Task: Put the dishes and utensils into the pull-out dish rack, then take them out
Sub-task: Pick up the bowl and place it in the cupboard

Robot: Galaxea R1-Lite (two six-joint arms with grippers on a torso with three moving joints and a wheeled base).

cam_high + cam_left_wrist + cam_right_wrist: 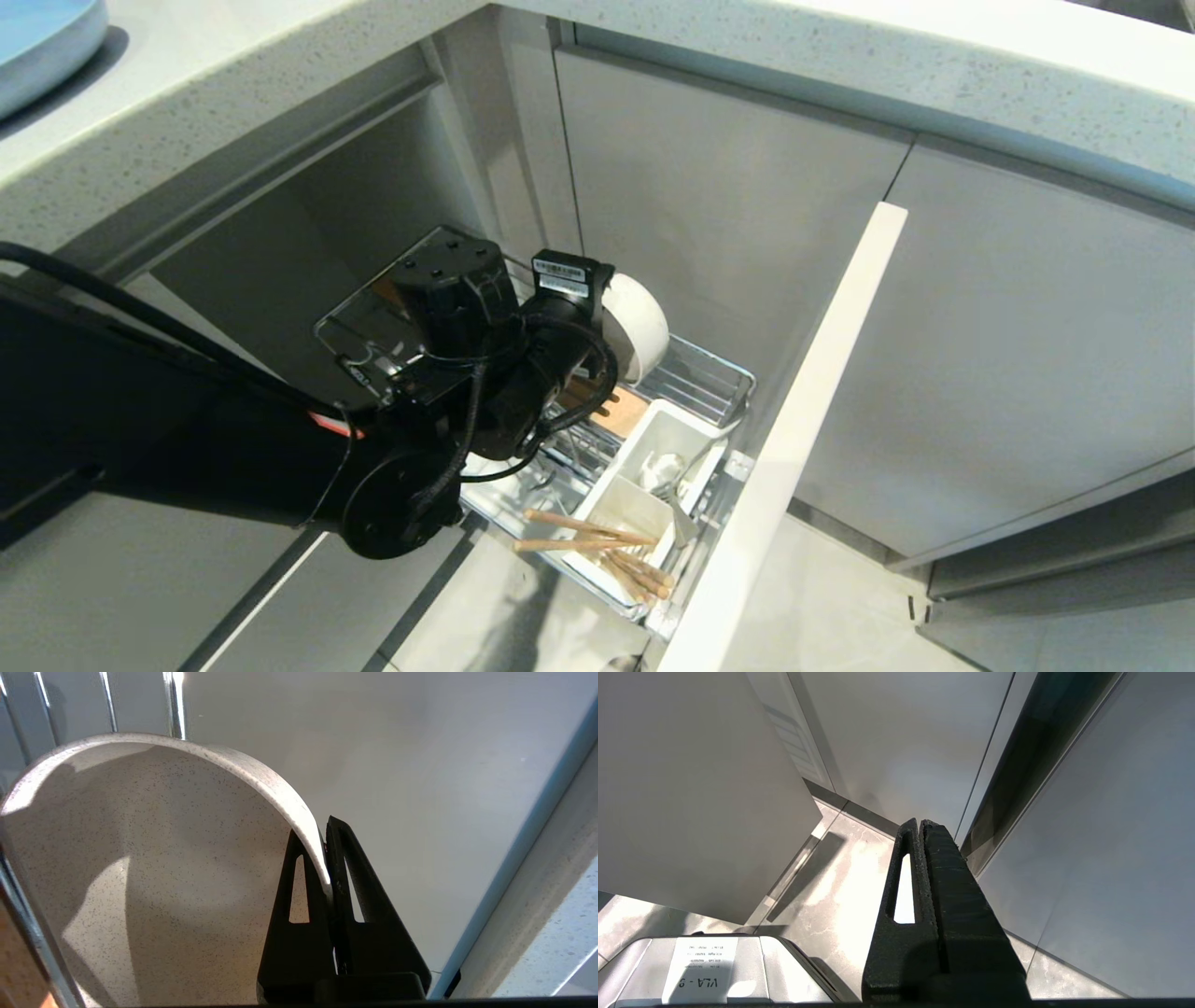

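Note:
My left gripper (314, 829) is shut on the rim of the small white bowl (154, 858), one finger inside and one outside. The bowl (642, 329) stands on edge over the back part of the pull-out dish rack (714, 378), among its chrome prongs (174, 704). My left arm (504, 373) hides the grip in the head view. Wooden chopsticks (597, 546) and the silver spoon (686, 481) lie in the rack's white caddy (653, 439). The pale blue plate (37, 37) sits on the counter at the far left. My right gripper (919, 822) is shut and empty, parked over the floor.
The rack's front panel (803, 439) juts out to the right of the basket. Grey cabinet doors (1027, 355) enclose the corner under the speckled countertop (840, 65). The wooden strip (624, 411) lies beneath the bowl. Part of the robot's base (705, 966) shows in the right wrist view.

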